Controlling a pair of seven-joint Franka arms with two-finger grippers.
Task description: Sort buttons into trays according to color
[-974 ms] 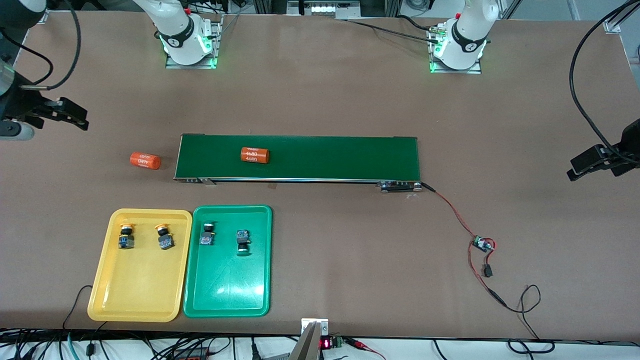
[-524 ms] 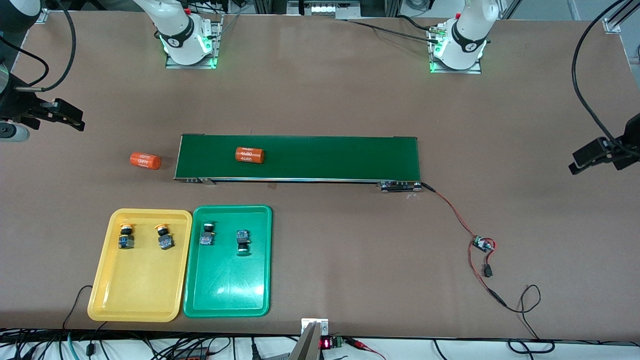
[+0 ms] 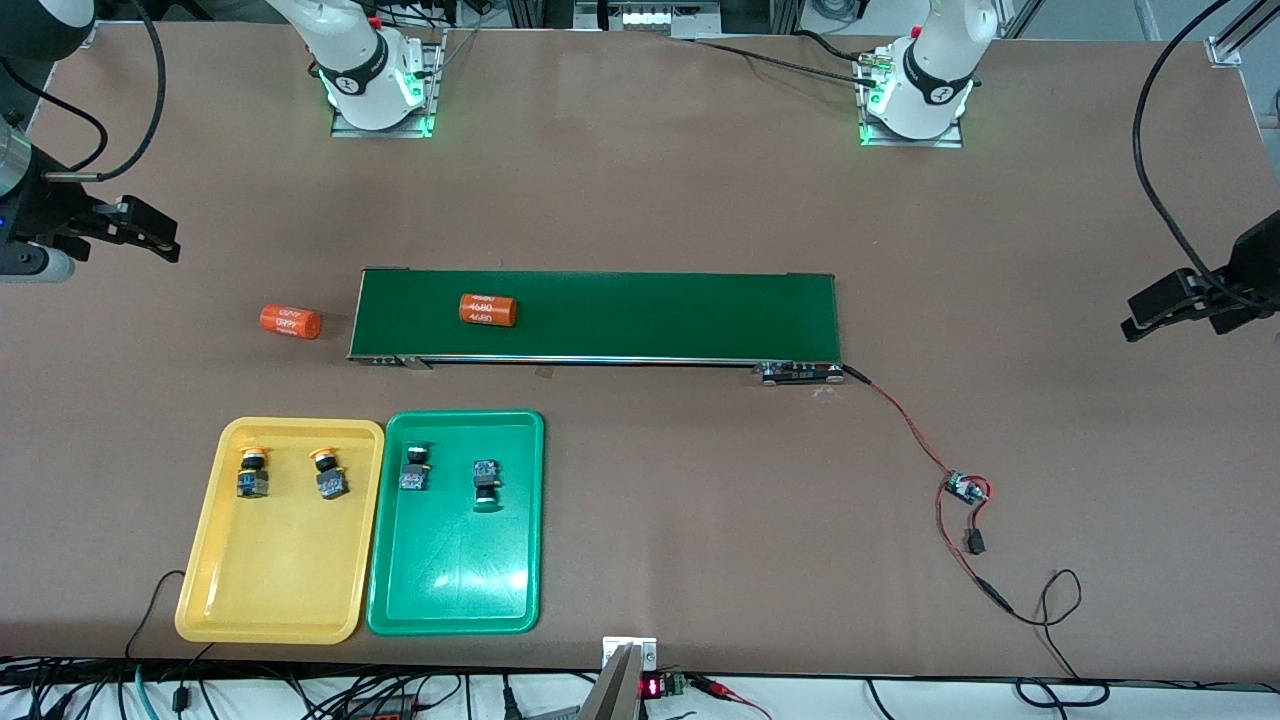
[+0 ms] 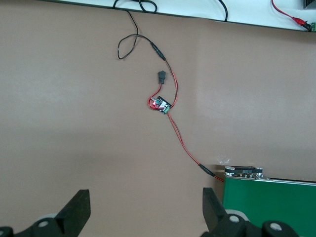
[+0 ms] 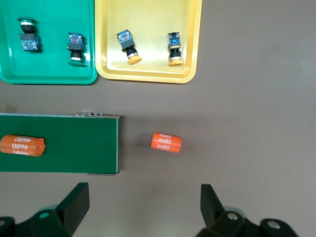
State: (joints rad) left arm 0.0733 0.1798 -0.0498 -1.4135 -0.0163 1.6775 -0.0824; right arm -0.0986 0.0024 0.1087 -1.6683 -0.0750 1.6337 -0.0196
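Sorting looks done: yellow-capped buttons (image 3: 290, 473) in yellow plastic tray (image 3: 275, 590), green-capped buttons (image 3: 450, 475) in green plastic tray (image 3: 455, 590).
I park left gripper (image 4: 146, 210) & right gripper (image 5: 144, 205) w/ fingers wide open, empty, well clear of trays.

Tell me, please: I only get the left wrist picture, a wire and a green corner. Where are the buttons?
Observer: Two yellow-capped buttons lie in the yellow tray.
Operator: And the green ones?
Observer: Two green-capped buttons lie in the green tray, beside the yellow one.
Operator: Is anything on the green belt?
Observer: An orange cylinder lies on it, toward the right arm's end.
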